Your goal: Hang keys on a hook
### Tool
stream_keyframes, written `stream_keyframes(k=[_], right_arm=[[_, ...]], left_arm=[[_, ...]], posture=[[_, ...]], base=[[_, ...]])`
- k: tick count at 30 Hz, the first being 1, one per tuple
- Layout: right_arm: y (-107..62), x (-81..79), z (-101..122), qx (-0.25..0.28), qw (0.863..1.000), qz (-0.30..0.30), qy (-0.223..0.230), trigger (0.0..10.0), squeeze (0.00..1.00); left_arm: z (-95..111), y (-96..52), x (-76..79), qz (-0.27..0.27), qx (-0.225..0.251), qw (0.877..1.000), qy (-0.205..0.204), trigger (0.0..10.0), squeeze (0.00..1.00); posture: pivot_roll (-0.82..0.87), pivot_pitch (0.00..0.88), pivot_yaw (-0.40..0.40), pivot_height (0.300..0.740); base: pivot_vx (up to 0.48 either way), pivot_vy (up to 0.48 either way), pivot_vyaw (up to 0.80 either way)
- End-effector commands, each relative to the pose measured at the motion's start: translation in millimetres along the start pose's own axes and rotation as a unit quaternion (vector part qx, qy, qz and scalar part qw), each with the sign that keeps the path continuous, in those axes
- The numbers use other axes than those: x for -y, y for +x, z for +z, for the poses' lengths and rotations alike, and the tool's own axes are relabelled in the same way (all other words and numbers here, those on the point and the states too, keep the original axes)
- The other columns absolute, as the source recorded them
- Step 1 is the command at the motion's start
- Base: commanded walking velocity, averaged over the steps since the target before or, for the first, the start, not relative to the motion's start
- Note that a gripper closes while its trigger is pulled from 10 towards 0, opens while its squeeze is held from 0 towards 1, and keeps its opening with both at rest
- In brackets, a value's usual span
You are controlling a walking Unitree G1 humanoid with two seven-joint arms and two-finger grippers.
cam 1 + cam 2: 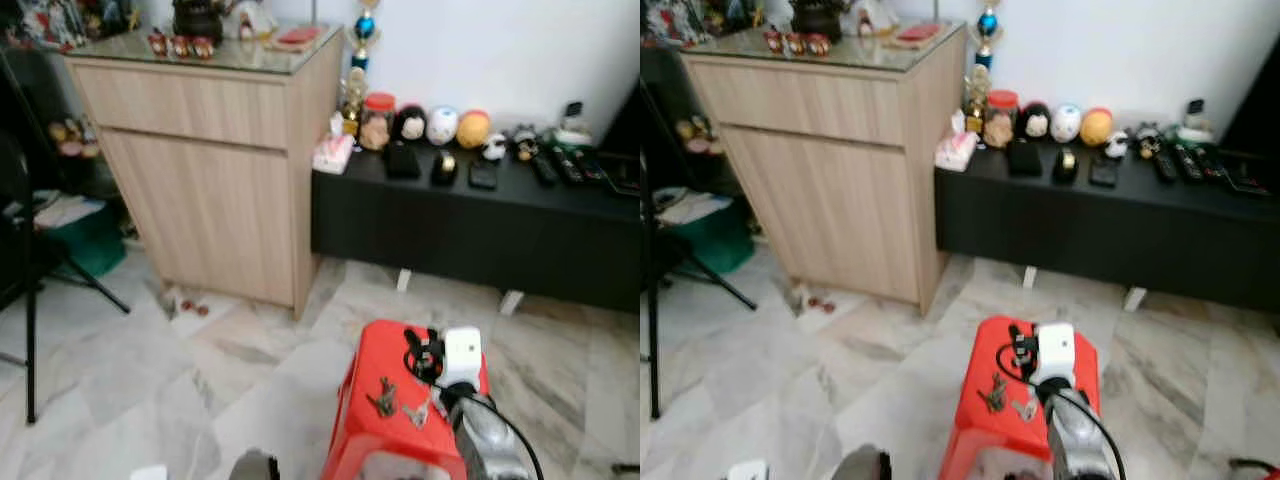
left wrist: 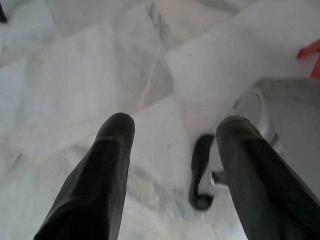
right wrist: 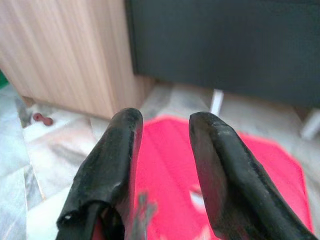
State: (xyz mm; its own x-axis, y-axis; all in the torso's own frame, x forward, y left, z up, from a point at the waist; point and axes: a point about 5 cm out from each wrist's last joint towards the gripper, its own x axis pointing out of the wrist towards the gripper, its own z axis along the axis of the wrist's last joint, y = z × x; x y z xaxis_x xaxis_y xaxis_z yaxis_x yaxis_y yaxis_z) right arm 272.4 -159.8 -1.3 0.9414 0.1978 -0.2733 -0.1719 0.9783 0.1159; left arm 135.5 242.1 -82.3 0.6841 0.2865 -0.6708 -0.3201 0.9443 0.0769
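Note:
A bunch of keys point(image 1: 385, 398) lies on the top of a red plastic stool point(image 1: 375, 345) in front of me, with a second small key piece point(image 1: 416, 412) beside it. My right gripper point(image 1: 421, 354) hovers over the stool top, just right of the keys. In the right wrist view its fingers point(image 3: 116, 150) stand open above the red surface, and the keys point(image 3: 143, 214) show blurred between them, low in the frame. My left gripper point(image 2: 175, 127) hangs open over the marble floor with nothing held.
A light wooden cabinet point(image 1: 210, 160) stands at the back left. A low black bench point(image 1: 470, 215) with small ornaments and remotes runs along the white wall. A black chair point(image 1: 35, 290) and a green bin point(image 1: 90, 240) are at the left.

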Motion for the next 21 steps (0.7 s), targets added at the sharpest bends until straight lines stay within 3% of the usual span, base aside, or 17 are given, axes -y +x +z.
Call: stream_keyframes(k=[1, 2, 3, 4, 8, 12, 16, 21], right_arm=[[-0.7, 3.2, -3.1, -0.015, 1.0, -0.002, 0.012, 10.0, 0.0], [-0.8, 3.2, -3.6, -0.016, 1.0, -0.001, 0.014, 10.0, 0.0], [-0.8, 3.2, -3.6, -0.016, 1.0, -0.001, 0.014, 10.0, 0.0], [-0.6, 4.1, -3.9, -0.018, 1.0, -0.004, 0.021, 10.0, 0.0], [0.0, 7.4, -3.9, -0.022, 0.999, -0.012, 0.041, 10.0, 0.0], [0.8, 8.2, -3.1, -0.024, 0.999, -0.011, 0.042, 10.0, 0.0], [2.4, 11.7, -1.6, -0.027, 0.998, -0.021, 0.053, 10.0, 0.0], [2.5, 14.0, -4.6, -0.042, 0.996, -0.032, 0.068, 10.0, 0.0]], left_arm=[[34.5, 11.2, 2.0, 0.002, 0.069, 0.998, 0.002, 10.0, 0.0], [55.9, 17.2, 1.4, 0.001, 0.103, 0.995, 0.008, 10.0, 0.0], [55.9, 17.2, 1.4, 0.001, 0.103, 0.995, 0.008, 10.0, 0.0], [95.1, 24.5, 0.1, 0.003, 0.165, 0.986, 0.016, 10.0, 0.0], [115.4, 26.3, 1.0, -0.001, 0.201, 0.98, 0.008, 10.0, 0.0], [122.8, 26.9, 2.2, -0.01, 0.216, 0.976, -0.006, 10.0, 0.0], [145.5, 25.9, 5.9, -0.027, 0.264, 0.964, -0.022, 10.0, 0.0], [170.0, 22.6, 17.7, -0.06, 0.313, 0.948, -0.014, 10.0, 0.0]], posture=[[0.16, 0.0, -0.046, 0.619], [0.16, 0.0, -0.046, 0.619], [0.16, 0.0, -0.046, 0.619], [0.16, 0.0, -0.046, 0.619], [0.17, 0.0, -0.048, 0.619], [0.17, 0.0, -0.048, 0.619], [0.17, 0.0, -0.048, 0.619], [0.19, 0.004, -0.057, 0.619]], base=[[0.0, 0.0, 0.0], [0.0, 0.0, 0.0], [0.0, 0.0, 0.0], [0.0, 0.0, 0.0], [0.0, 0.0, 0.0], [0.0, 0.0, 0.0], [0.0, 0.0, 0.0], [0.0, 0.0, 0.0]])
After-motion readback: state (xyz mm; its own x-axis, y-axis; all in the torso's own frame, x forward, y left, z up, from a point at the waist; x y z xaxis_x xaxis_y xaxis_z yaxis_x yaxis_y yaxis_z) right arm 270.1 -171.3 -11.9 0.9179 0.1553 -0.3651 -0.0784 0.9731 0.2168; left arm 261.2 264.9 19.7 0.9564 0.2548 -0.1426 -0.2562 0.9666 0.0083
